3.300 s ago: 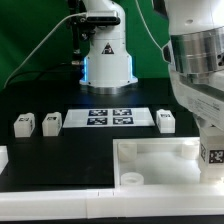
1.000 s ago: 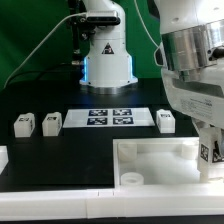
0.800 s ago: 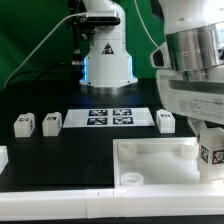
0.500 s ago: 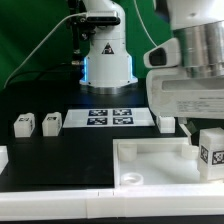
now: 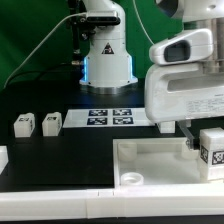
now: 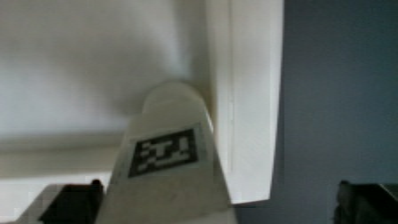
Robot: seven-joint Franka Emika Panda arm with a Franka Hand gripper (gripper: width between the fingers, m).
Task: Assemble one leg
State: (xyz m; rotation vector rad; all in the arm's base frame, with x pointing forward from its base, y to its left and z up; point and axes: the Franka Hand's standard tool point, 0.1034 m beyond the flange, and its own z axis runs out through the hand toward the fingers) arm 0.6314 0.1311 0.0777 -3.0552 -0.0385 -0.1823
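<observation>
The gripper (image 6: 221,203) hangs wide open, holding nothing, its fingers (image 6: 71,203) astride the leg (image 5: 212,152) standing beside the tabletop's (image 5: 150,148) wall at the exterior view's right (light, rigid, likely slick plastic, best pinched across its flat sides).

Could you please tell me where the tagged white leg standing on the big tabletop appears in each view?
Exterior view: the small white plastic block-like leg with a square tag stands at the exterior view's right edge, on the large white tray-like tabletop.
Wrist view: the same leg fills the middle, tag towards the camera.
Shared landmark: the tabletop's raised wall, beside the leg in both.
</observation>
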